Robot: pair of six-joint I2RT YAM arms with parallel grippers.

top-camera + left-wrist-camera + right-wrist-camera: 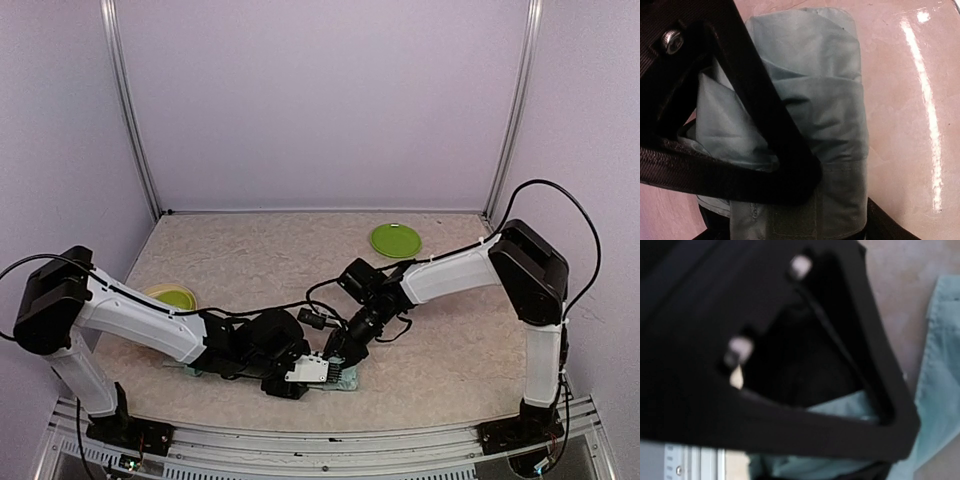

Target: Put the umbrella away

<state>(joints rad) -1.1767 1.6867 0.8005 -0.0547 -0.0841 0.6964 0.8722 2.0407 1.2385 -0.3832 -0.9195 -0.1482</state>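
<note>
Because the umbrella (826,120) lies low at the near edge of the table (260,250), both arms reach down and inward to meet over it. From the left, the left arm passes beside a yellow-green bowl (176,297), and the left gripper (300,375) straddles the folded mint bundle, one black finger (765,100) crossing the fabric. Its jaws stand fairly wide, but I cannot tell whether they press the cloth or merely bracket it. That stance probably keeps the loose folds gathered so the closing strap (795,220) at the bundle's end can be fastened. Just right of it, the right gripper (338,352) hangs tip-down over the fabric. Its wrist view is blurred and dark, but its jaws stand nearly closed. Farther right and back, a green plate (396,240) sits well apart, likely irrelevant here.
</note>
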